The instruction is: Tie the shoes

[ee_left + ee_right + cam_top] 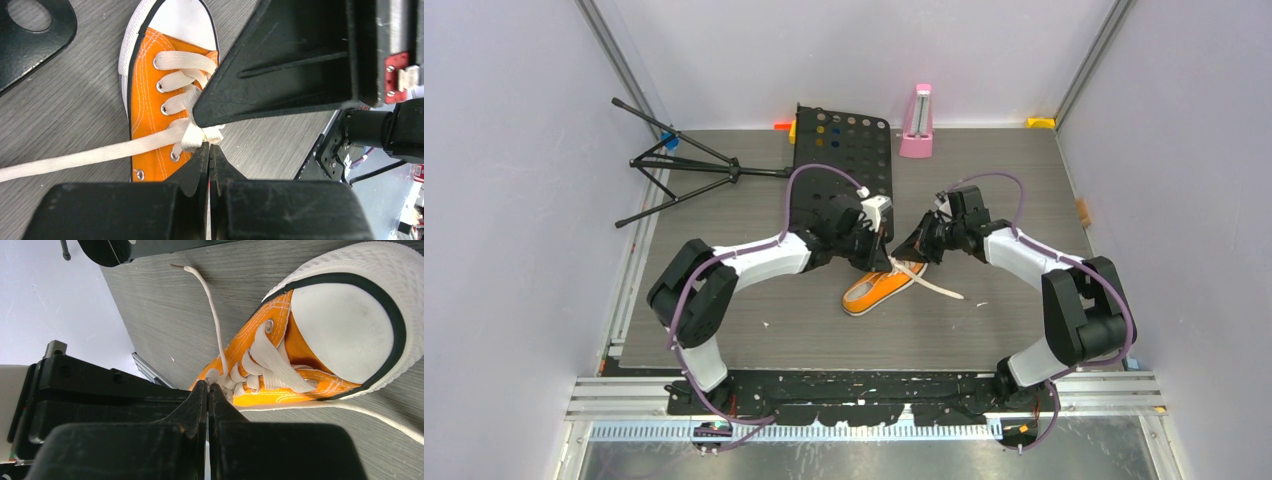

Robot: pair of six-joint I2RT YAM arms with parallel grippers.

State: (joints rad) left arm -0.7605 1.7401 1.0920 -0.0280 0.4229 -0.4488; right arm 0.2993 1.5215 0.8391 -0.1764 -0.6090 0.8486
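The orange shoe [869, 293] with a white toe cap lies on its sole on the grey table [754, 320], between my two arms. Both grippers meet over its laced tongue. My left gripper [209, 146] is shut, its tips pinching the white lace at the bunched crossing [194, 134]. One lace end [60, 161] trails away to the left. The right gripper's black fingers [280, 75] press in from the other side. My right gripper [207, 385] is shut on lace at the top eyelets [214, 375]. A thin lace end [210, 305] runs off across the table.
A black perforated plate [849, 150] lies at the back. A pink metronome [916, 122] stands by the rear wall. A splayed black tripod [686, 165] lies at the back left. A loose lace [939, 290] stretches right of the shoe.
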